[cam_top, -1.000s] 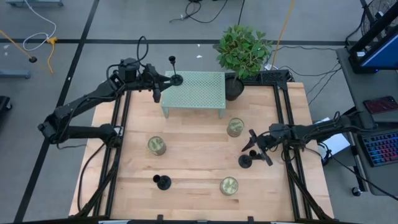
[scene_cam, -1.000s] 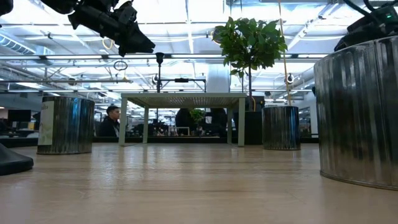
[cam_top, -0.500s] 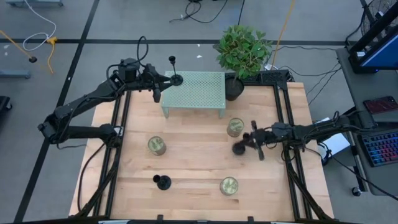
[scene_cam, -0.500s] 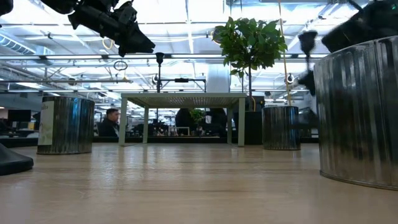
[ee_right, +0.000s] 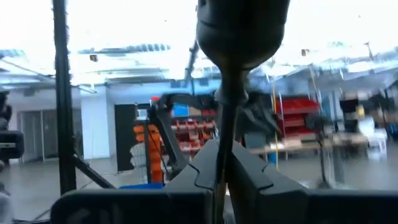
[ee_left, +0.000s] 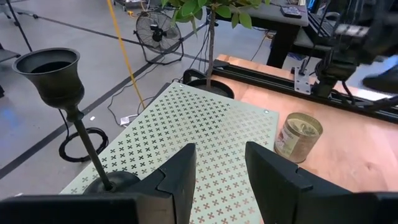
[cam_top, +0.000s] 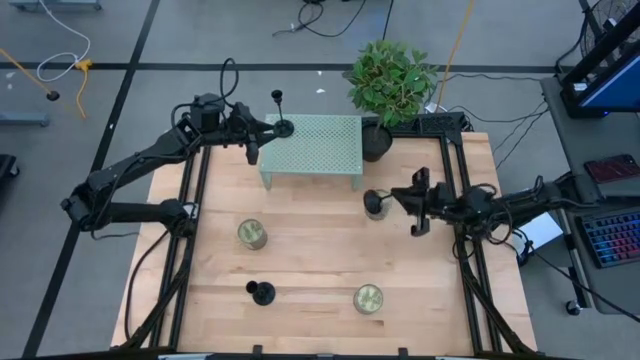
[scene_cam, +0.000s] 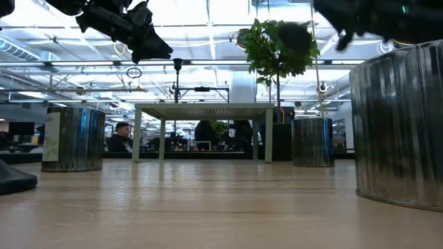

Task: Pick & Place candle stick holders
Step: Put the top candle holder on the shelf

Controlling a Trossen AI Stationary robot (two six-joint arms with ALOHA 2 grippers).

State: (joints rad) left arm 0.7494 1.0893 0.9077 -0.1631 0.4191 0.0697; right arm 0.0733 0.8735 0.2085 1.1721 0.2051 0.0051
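Observation:
One black candle stick holder [cam_top: 281,122] stands by its disc base on the left far corner of a green perforated stand [cam_top: 320,145]; it also shows in the left wrist view [ee_left: 68,106]. My left gripper [ee_left: 217,180] is open and empty just beside this holder, over the stand's left edge [cam_top: 262,131]. My right gripper [cam_top: 405,200] is shut on a second holder [cam_top: 374,200], held in the air above a can [cam_top: 381,211]. A third holder [cam_top: 262,292] stands on its base on the table near the front edge. My right gripper pinches the holder's thin stem [ee_right: 225,134] between its two fingers [ee_right: 202,171]. The fingers come level from the table's right side and lie across the stem. The holder is lifted clear and tipped far over, its wide end [cam_top: 373,199] toward the table's left; which end that is I cannot tell.
Two more shiny cans stand on the wooden table, one left of middle [cam_top: 252,234] and one near the front [cam_top: 368,298]. A potted plant [cam_top: 390,80] stands at the far edge beside the stand. People show in the room beyond [scene_cam: 124,135].
My right gripper has risen and gone toward the table's far edge and a little left, turning as it went. The holder has left the table near the right side and tipped over from upright; it is now above the can.

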